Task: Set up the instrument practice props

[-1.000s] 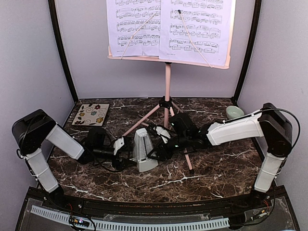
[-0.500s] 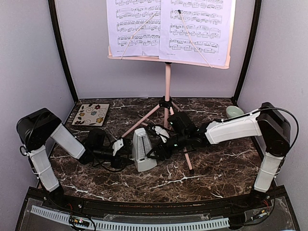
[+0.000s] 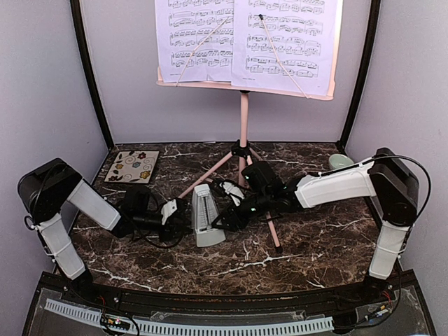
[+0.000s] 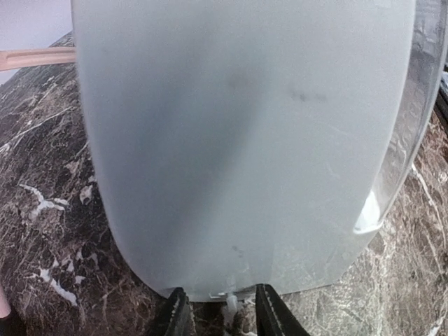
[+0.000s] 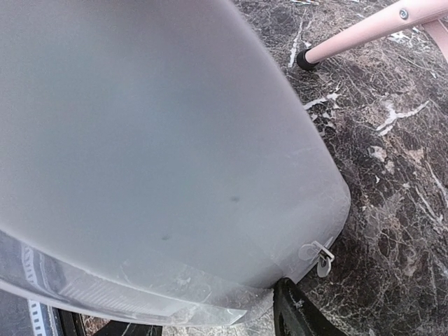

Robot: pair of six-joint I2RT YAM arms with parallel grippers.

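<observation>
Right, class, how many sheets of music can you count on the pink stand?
2. The left sheet and the right sheet sit side by side on the pink stand; more could lie hidden behind them.

Your left arm (image 3: 94, 205) and right arm (image 3: 336, 187) match: white moulded links between bulky black joint housings, with a black wrist block behind each pincer. A small white cap sits just behind the left gripper (image 3: 183, 212) and the right gripper (image 3: 222, 217). Thin black cables (image 3: 420, 178) loop behind both pincers and arc over the right arm's far housing. Up close, the left fingers (image 4: 175, 318) are black, with finely notched edges.
</observation>
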